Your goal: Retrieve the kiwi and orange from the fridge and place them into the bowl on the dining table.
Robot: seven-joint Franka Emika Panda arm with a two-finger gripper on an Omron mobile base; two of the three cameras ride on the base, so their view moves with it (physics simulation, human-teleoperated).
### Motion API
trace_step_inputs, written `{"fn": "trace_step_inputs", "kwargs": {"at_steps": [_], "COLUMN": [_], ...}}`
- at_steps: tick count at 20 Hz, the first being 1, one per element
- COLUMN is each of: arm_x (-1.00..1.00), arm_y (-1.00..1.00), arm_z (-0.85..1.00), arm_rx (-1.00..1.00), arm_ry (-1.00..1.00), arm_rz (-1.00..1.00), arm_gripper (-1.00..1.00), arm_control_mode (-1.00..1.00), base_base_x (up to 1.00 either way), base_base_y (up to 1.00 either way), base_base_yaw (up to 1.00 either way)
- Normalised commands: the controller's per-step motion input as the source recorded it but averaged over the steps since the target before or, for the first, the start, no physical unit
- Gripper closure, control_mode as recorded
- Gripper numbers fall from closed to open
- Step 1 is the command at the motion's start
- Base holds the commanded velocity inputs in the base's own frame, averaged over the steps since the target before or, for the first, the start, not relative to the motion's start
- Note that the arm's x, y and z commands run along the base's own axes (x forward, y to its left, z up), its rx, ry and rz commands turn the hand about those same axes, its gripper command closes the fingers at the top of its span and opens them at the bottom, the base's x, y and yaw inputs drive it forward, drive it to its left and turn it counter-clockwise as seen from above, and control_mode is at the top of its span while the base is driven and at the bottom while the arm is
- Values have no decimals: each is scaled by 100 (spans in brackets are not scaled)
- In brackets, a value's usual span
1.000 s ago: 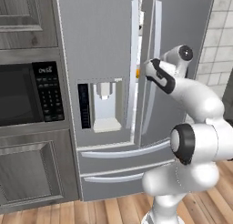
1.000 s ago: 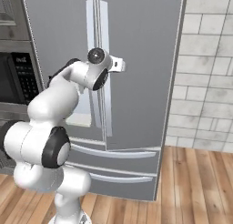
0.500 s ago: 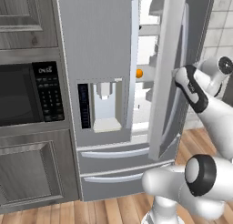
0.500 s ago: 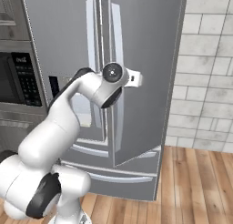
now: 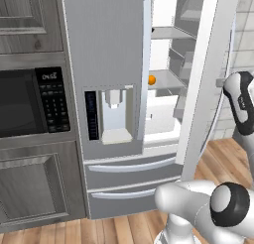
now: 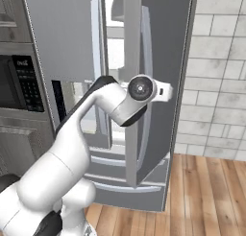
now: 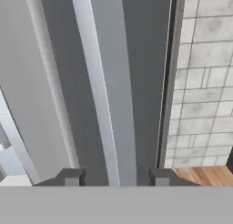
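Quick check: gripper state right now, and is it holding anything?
Gripper: open, not gripping the fridge door handle, one fingertip on each side of the bar; the right-hand door stands partly open.

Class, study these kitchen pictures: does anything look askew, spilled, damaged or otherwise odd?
Nothing stands out. The fridge's right door is swung open, with the gripper open at its handle. An orange sits neatly on a shelf; nothing is spilled or broken.

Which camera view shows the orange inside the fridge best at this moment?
The left base view: it looks past the open door, and the orange sits in plain sight on a white shelf of the fridge. In the right base view the door and arm stand in front; the hand view faces the door handle.
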Motion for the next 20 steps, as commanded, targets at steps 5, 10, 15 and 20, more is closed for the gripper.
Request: {"fn": "trace_step_inputs", "kwargs": {"at_steps": [5,10,15,20], "arm_x": [-25,-11,-9,0], "arm_y": [22,77,92,76], "arm_z": [66,38,14,0], "arm_rx": [-18,-38,-47,-46], "arm_ry": [7,11,10,13], "arm_rz": [0,0,0,0], "arm_gripper": [-100,-100,-100,-100], "arm_control_mode": [-100,-100,-100,-100], "base_base_x": [0,0,0,0], "base_base_y": [0,0,0,0], "base_base_yaw": [0,0,0,0]}}
